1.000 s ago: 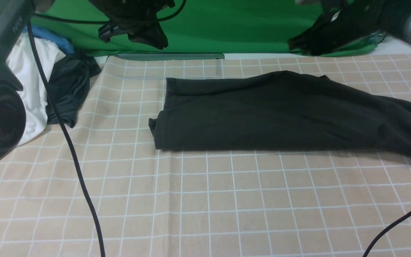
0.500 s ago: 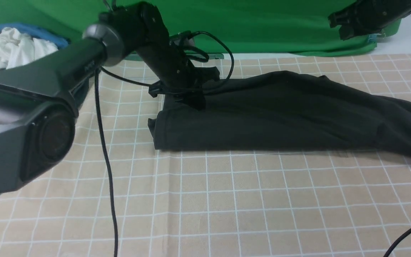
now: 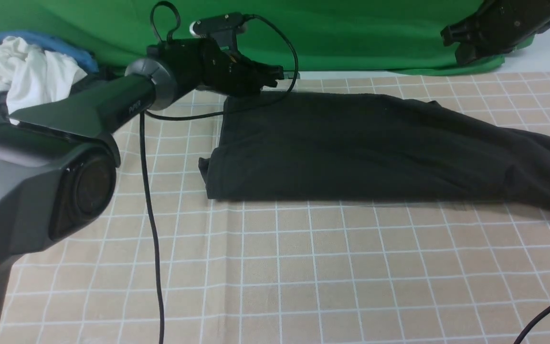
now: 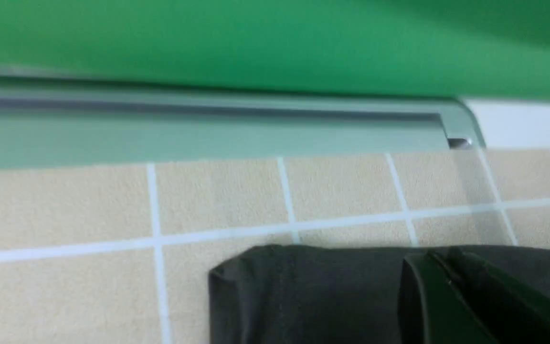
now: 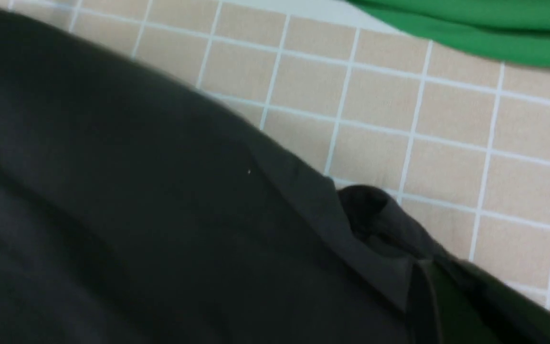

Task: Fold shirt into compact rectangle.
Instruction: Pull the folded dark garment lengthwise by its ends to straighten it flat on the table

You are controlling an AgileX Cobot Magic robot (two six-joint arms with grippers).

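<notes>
Left gripper (image 3: 277,75): pinched on far hem of shirt (image 3: 375,148). Right gripper (image 3: 461,43): closed, empty. We risk one-sided pull skewing it.

Left arm (image 3: 89,105) reached from near left toward far centre, left end effector (image 3: 275,75) low with jaws closed, right arm (image 3: 509,19) raised at far right, right end effector (image 3: 452,38) closed
</notes>
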